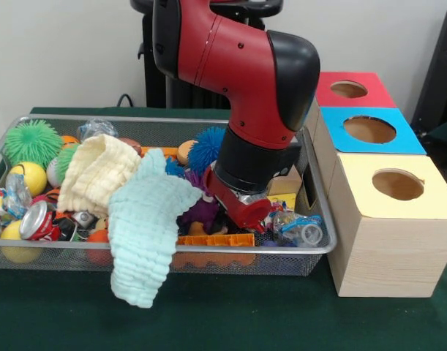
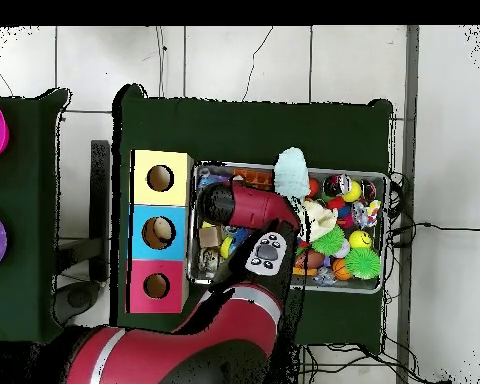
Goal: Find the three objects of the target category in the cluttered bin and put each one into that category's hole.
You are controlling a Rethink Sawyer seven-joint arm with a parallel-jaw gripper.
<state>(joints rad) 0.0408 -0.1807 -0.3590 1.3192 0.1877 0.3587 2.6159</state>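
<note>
hand (image 1: 241,208) lowered into wire bin (image 1: 311,252) among purple toys, open or closed cannot be told | target category not identifiable; clutter judged light, soft, best pinched at bulk | mint cloth (image 1: 146,234) draped over front rim | red can (image 1: 39,219) lettering unreadable | yellow (image 1: 399,184), blue, red holes unfilled

Front view faces the bin (image 1: 66,254) closely; overhead looks straight down, sharing it.
</note>
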